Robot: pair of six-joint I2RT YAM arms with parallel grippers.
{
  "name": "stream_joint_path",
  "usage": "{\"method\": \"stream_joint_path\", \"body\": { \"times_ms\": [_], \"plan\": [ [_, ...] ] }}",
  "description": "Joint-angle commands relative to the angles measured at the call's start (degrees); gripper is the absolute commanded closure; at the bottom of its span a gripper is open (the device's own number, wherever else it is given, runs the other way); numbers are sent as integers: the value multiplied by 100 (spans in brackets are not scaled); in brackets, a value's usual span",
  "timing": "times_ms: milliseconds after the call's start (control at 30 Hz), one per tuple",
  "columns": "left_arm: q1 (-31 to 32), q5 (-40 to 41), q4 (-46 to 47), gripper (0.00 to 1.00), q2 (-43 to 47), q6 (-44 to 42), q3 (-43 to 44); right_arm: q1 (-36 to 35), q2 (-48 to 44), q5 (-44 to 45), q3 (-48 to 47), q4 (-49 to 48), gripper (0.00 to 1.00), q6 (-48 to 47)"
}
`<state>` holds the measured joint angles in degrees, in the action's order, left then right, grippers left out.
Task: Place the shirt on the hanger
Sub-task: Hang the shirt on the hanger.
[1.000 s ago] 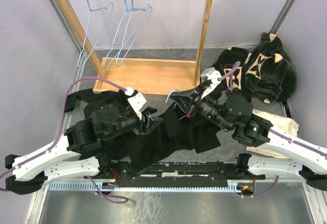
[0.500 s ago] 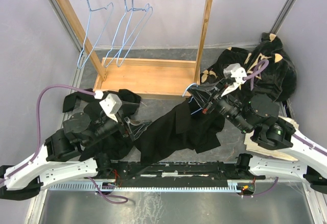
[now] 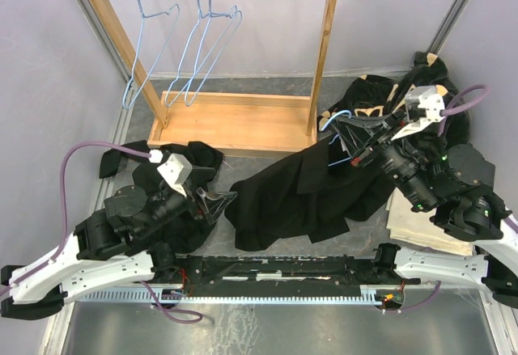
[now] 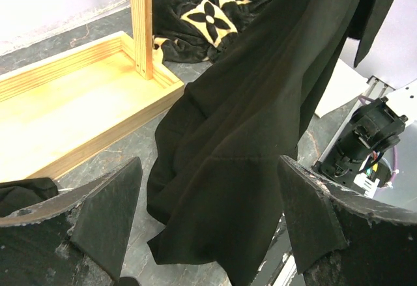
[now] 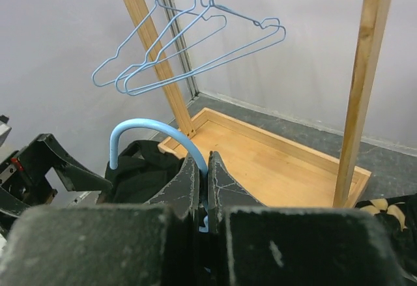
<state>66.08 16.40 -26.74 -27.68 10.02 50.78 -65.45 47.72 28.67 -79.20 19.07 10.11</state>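
At the right claw (image 5: 203, 191): jaws pressed together on the neck of the hanger (image 5: 158, 131), with the blue hook arching up just left of the fingers. Gripping there keeps the wire raised, so the shirt (image 3: 295, 193) hangs from it and trails down onto the bench (image 3: 267, 86) to this claw's left.

Left claw (image 4: 208, 234): jaws wide apart, nothing between them. The shirt hem is just ahead and not touched.

Judgement: the free claw looks placed to straighten the cloth. Fabric hides how the shoulders sit on the wire, so cannot tell.
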Motion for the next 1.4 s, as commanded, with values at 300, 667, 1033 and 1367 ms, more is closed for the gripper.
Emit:
{"method": "stream_joint_path", "body": {
  "times_ms": [300,667,1033,1367],
  "plan": [
    [1,-402,991,10,-154,438,-393,6,298,839,-919,104,100,-176],
    [1,-283,1385,0,-884,388,-333,6,560,963,-1254,133,100,-167],
    [1,1389,242,81,-1166,649,-220,5,480,959,-1253,141,100,-204],
    [1,2632,-626,97,-639,573,266,1,301,1136,-1161,219,100,-313]
  ]
}}
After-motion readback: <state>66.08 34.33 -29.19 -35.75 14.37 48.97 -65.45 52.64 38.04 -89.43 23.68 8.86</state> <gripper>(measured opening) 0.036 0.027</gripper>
